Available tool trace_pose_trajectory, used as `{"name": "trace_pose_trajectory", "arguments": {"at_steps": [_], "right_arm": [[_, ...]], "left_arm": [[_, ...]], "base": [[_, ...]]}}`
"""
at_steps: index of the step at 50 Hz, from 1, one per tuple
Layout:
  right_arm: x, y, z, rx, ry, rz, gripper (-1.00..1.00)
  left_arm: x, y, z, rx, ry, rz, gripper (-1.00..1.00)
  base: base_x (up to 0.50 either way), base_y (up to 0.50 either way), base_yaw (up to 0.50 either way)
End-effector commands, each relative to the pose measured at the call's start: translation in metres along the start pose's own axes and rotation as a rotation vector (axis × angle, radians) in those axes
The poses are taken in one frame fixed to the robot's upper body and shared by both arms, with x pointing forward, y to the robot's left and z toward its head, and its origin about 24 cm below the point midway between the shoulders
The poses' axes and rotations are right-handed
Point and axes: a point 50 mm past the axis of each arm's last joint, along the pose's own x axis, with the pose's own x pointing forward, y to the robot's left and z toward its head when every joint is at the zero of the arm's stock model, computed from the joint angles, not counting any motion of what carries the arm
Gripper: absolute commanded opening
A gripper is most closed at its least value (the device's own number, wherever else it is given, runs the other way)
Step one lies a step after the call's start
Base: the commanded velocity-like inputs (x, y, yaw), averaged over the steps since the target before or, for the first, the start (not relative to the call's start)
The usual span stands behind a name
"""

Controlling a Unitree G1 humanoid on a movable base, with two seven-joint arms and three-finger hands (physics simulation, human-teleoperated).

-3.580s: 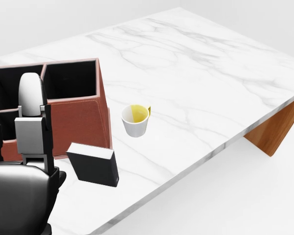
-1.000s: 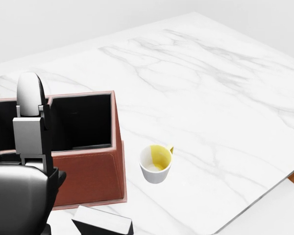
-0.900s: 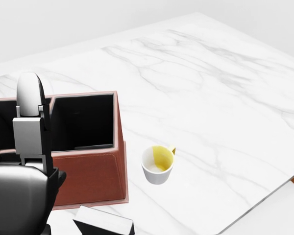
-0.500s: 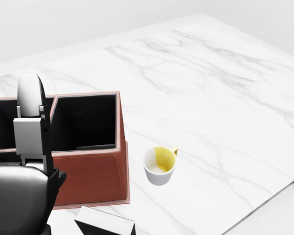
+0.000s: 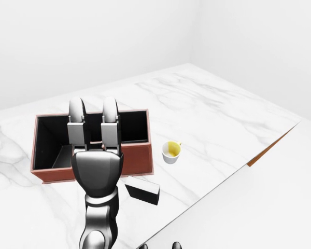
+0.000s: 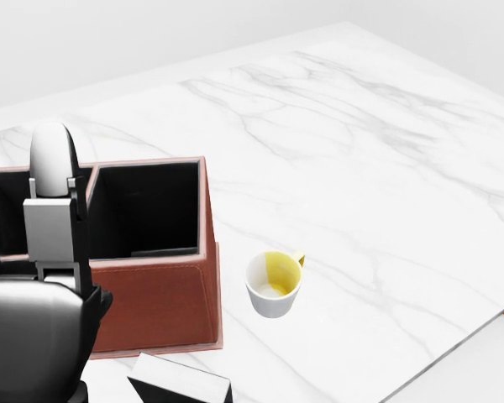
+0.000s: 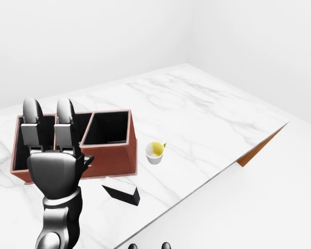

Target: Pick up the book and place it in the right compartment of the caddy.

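Note:
The book [image 7: 122, 190], black with a white top face, stands upright on the marble table [image 7: 197, 119] just below the caddy's right end. The red-brown caddy [image 7: 108, 157] has more than two dark compartments; the right compartment [image 7: 110, 128] is open at the top. My left hand [image 7: 47, 113] is raised over the table to the left of the book, fingers [image 7: 65, 124] straight up and open, holding nothing. It hides part of the left compartment. Two dark tips [image 7: 166, 245] at the bottom edge may be my right hand; too little shows.
A white cup [image 6: 273, 285] with a yellow inside stands on the table right of the caddy, close to the book. The table's edge [image 7: 207, 179] runs diagonally at lower right, with a brown wooden underside [image 7: 259, 148] showing.
The whole picture has shifted since 3.6 s ago: the camera moved, and the caddy, cup and book slid down in the head view. Over the last half second nothing visibly changed.

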Motion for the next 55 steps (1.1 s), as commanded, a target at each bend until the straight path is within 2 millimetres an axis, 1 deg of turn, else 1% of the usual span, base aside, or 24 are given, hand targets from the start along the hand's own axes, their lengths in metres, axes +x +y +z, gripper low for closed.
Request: {"name": "trace_pose_trajectory", "arguments": {"at_steps": [1,12,14,23,27,29,33,42,45,52,55], "right_arm": [[0.0,0.0,-0.001,-0.001,0.003,-0.001,1.0],[0.0,0.0,0.0,-0.004,0.0,-0.003,1.0],[0.0,0.0,0.0,-0.005,0.004,-0.001,1.0],[0.0,0.0,-0.003,-0.006,0.015,0.002,1.0],[0.0,0.001,0.0,-0.013,0.009,0.002,1.0],[0.0,0.001,-0.001,-0.015,0.014,0.002,1.0],[0.0,0.001,-0.003,-0.014,0.019,0.003,1.0],[0.0,0.0,-0.006,-0.018,0.036,0.005,1.0],[-0.001,0.0,-0.005,-0.021,0.035,0.005,1.0],[-0.001,0.0,-0.011,-0.019,0.056,0.007,1.0],[-0.001,0.0,-0.006,-0.029,0.045,0.005,1.0]], "left_arm": [[0.0,0.0,0.0,0.001,0.0,0.001,1.0],[0.001,0.003,-0.003,-0.004,0.009,0.009,1.0],[-0.002,0.002,-0.002,0.0,0.0,-0.004,1.0],[-0.004,0.01,0.0,-0.03,-0.023,0.007,1.0],[-0.004,0.013,-0.001,-0.044,-0.031,0.018,1.0],[-0.003,0.018,-0.002,-0.054,-0.031,0.034,1.0],[-0.003,0.019,-0.001,-0.067,-0.054,0.036,1.0],[-0.009,0.01,0.004,-0.07,-0.112,-0.011,1.0],[-0.007,0.015,0.003,-0.07,-0.112,0.006,1.0],[-0.007,0.032,0.0,-0.055,-0.127,0.05,1.0],[-0.007,0.039,-0.002,-0.058,-0.11,0.068,1.0]], "base": [[0.0,0.0,0.0],[0.0,0.0,0.0],[0.0,0.0,0.0],[0.0,0.0,0.0],[0.0,0.0,0.0],[0.0,0.0,0.0],[0.0,0.0,0.0],[0.0,0.0,0.0],[0.0,0.0,0.0],[0.0,0.0,0.0],[0.0,0.0,0.0]]}}
